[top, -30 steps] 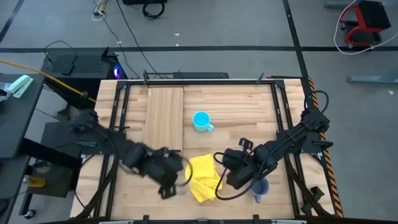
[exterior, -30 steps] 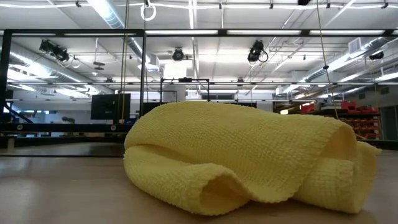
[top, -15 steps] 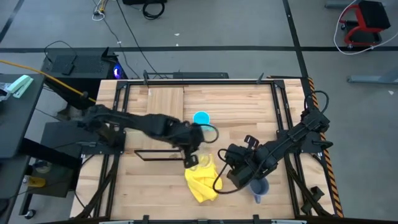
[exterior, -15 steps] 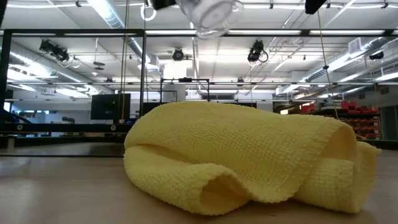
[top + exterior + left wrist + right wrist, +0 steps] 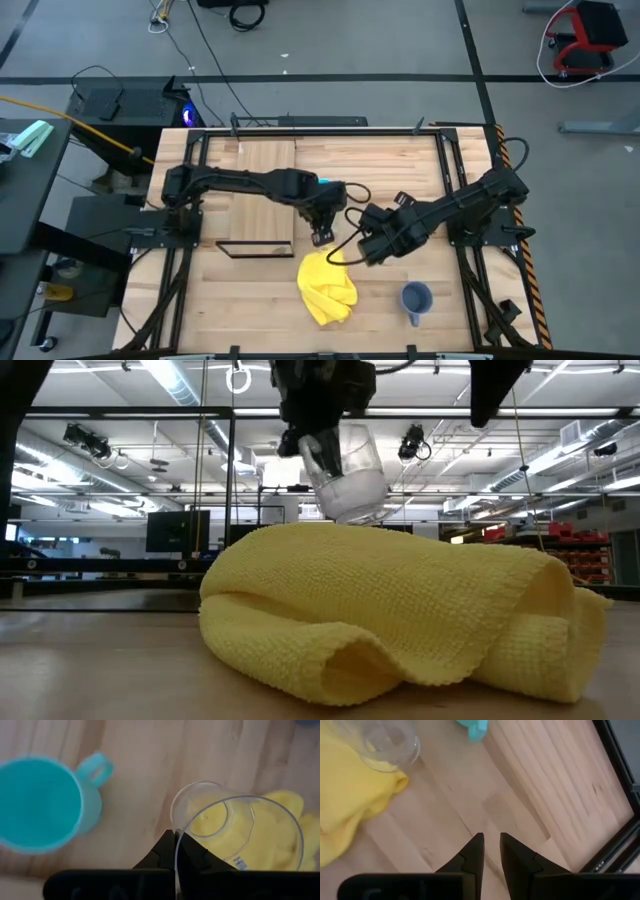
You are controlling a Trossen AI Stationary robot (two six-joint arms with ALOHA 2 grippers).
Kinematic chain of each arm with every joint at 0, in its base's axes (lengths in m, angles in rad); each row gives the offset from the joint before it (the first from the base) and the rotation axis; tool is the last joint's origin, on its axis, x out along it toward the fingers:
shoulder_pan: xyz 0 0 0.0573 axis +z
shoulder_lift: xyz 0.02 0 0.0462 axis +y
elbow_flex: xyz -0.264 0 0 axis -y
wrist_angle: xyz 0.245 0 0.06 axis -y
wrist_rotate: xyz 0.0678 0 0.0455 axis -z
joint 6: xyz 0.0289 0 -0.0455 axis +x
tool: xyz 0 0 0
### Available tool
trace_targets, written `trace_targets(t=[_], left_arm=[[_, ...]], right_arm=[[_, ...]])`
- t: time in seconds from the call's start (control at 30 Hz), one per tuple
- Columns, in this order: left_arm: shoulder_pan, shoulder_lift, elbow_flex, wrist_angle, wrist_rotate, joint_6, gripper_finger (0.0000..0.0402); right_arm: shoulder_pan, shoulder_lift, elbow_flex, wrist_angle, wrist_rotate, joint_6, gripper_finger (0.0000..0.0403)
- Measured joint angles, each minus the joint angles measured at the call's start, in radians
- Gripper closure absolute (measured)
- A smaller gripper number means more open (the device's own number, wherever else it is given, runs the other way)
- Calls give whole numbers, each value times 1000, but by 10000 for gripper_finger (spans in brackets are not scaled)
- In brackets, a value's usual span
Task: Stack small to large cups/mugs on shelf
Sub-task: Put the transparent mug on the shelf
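Observation:
My left gripper (image 5: 322, 228) is shut on the small clear cup (image 5: 345, 472), which hangs in the air above the yellow cloth (image 5: 328, 287). The cyan mug (image 5: 40, 802) stands on the tabletop just beyond the cup and is mostly hidden under my left arm in the high view (image 5: 325, 183). The grey-blue mug (image 5: 415, 298) stands near the table's front right. The light-wood shelf (image 5: 262, 190) lies at the far left. My right gripper (image 5: 365, 245) hovers empty to the right of the cup, its fingers (image 5: 479, 845) all but closed. My left gripper holds the clear cup by its rim (image 5: 176, 836). The wall stands between the two fingers (image 5: 165, 852), one inside the cup and one outside. The fingers come from above, pointing down. The cup hangs below them, lifted clear and tilted, base (image 5: 352, 510) lowest.
The yellow cloth also fills the middle of the low view (image 5: 390, 610), lying crumpled on the planked tabletop (image 5: 400, 170). A thin black frame (image 5: 255, 247) runs along the shelf's near edge. Black rails (image 5: 450, 180) border the table on both sides.
My left gripper has carried the clear cup from the table's near left, beside the cloth, toward the right and far edge, to a spot next to the cyan mug. My right gripper has moved from over the grey-blue mug toward the far edge, which uncovers that mug.

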Motion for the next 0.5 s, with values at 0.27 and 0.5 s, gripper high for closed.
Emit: trace_targets(t=[0.27, 0.5], left_arm=[[80, 51, -2, -18, -2, 60, 396], [120, 87, -1, -1, 0, 77, 396]], right_arm=[[53, -246, -318, 85, -43, 153, 333], [147, -484, -553, 319, -39, 301, 333]])
